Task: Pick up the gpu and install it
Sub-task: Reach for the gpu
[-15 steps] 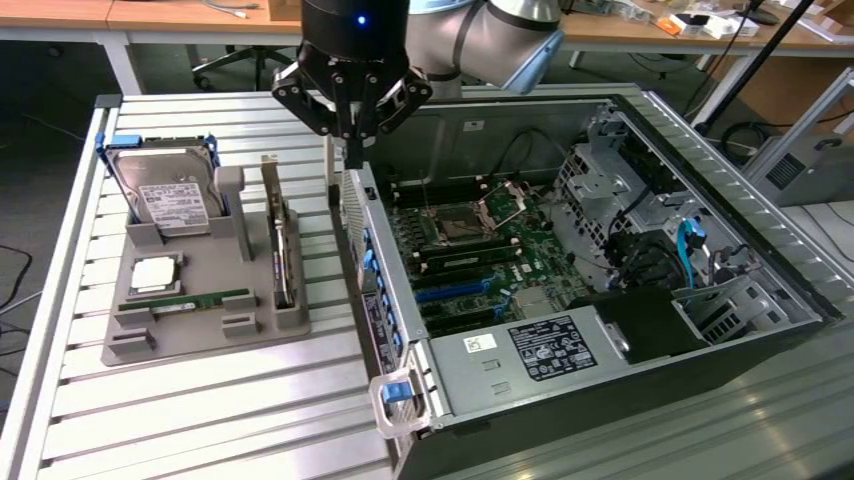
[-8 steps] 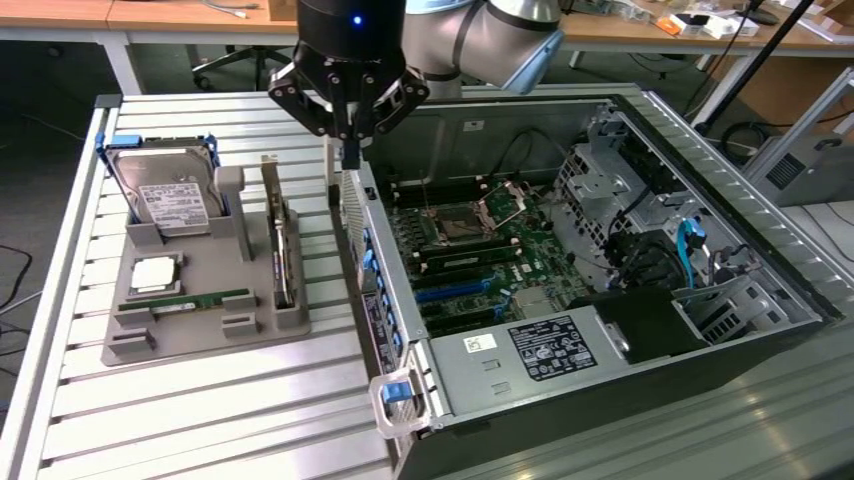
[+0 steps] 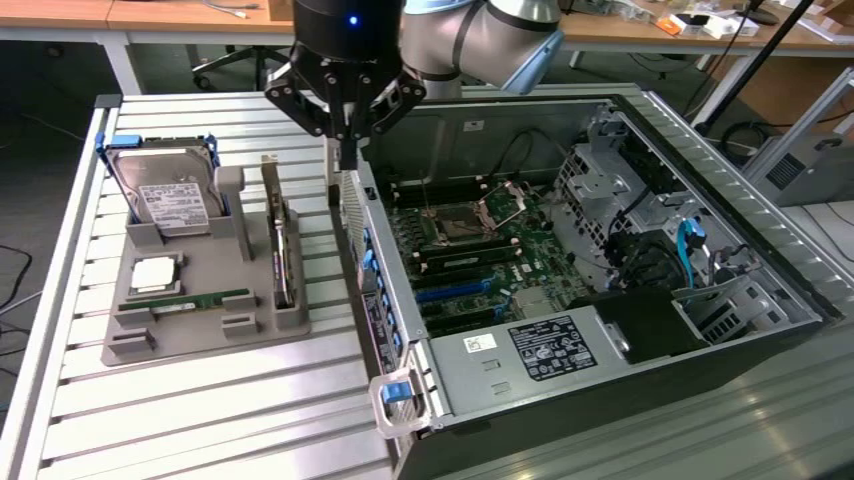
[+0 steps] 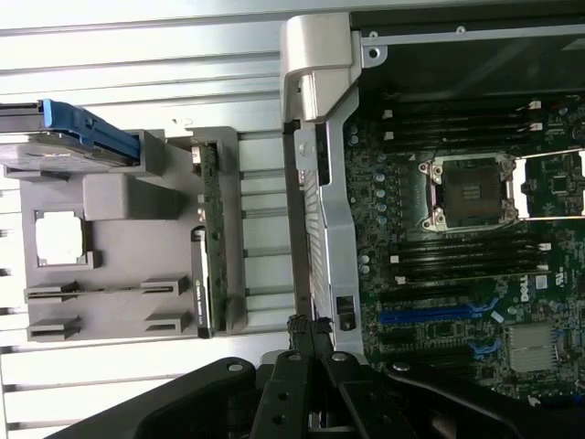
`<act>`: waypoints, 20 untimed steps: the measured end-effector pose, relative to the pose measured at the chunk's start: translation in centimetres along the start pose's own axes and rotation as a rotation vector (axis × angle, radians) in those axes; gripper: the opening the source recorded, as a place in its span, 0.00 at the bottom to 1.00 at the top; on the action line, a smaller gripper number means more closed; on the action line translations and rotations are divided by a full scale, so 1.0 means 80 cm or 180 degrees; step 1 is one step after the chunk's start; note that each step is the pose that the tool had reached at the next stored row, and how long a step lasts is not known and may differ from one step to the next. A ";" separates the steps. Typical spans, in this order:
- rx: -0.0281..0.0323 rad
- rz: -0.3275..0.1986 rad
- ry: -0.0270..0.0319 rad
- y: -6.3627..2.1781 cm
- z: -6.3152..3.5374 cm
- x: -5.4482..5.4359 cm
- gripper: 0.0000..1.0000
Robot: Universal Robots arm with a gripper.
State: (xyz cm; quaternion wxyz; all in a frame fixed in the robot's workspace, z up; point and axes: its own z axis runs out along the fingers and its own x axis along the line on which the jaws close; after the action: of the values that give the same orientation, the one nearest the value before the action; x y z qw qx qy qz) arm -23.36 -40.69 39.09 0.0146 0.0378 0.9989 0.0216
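The worktop (image 3: 200, 400) spreads below the pincer (image 3: 347, 155). The open case (image 3: 694, 150) has its side wall right under the pincer's tips. Just beside the pincer sits a grey holder (image 3: 200, 330), with the gpu (image 3: 278, 235) standing on edge in it, untouched. The pincer's tips are together and empty.

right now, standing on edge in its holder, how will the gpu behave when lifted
The gpu looks like a thin rigid board, so probably stiff and light. On its narrow edge in the grey holder, it would likely tip without the slot. Bare circuitry suggests fragility.
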 end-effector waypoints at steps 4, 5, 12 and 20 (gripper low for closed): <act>0.0000 0.0000 0.0000 0.000 0.000 0.002 0.11; 0.0000 0.0000 0.0000 0.000 0.000 0.002 0.11; 0.0000 0.0000 0.0000 -0.001 0.000 0.004 0.11; 0.0001 0.0000 0.0000 -0.001 0.000 0.007 0.11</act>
State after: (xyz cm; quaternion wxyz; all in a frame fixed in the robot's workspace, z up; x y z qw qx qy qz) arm -23.96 -40.76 39.07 0.0146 0.0377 0.9990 0.0215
